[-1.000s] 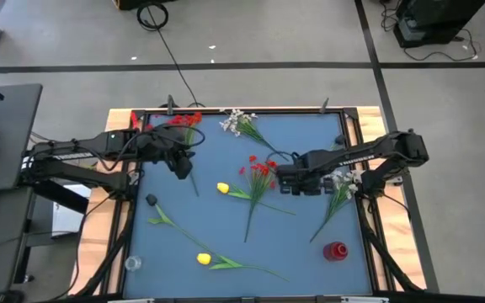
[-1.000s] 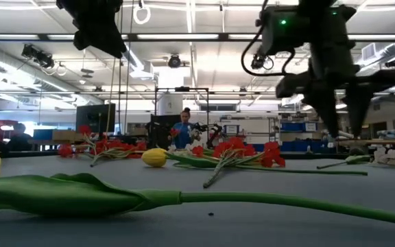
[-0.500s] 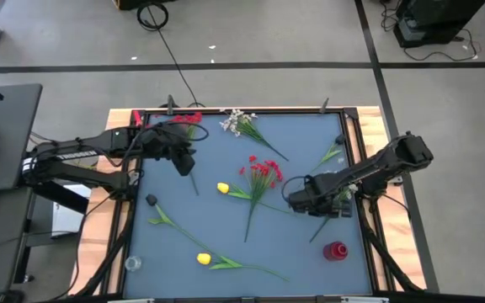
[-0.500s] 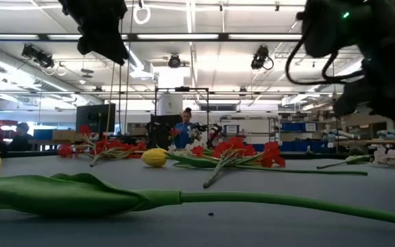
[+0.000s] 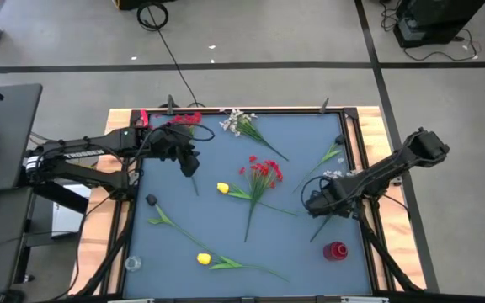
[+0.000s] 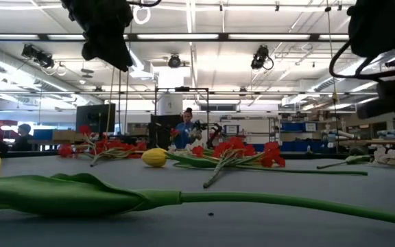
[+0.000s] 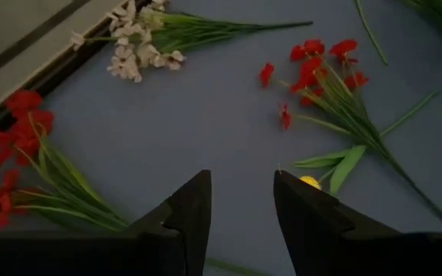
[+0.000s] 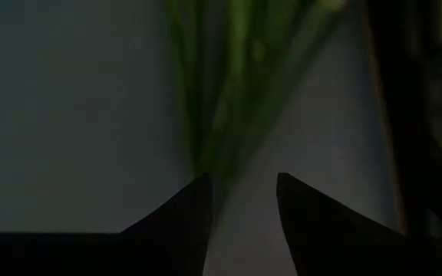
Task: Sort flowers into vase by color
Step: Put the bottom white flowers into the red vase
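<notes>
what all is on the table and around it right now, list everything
red flower bunches: 2, red with green stems; one at the far left corner, one mid-table
white flower sprays: 2, white; one at the far edge, one on the right side under the right gripper
yellow tulips: 2, yellow with long green leaves; one mid-table, one near the front edge
red vase: 1, red; front right of the table
small dark object: 1, black; left side of the mat
small clear object: 1; front left corner
table: 1, blue mat
person: 1, far in the room behind
left gripper: open, above the far left
right gripper: open, over the green stems on the right
</notes>
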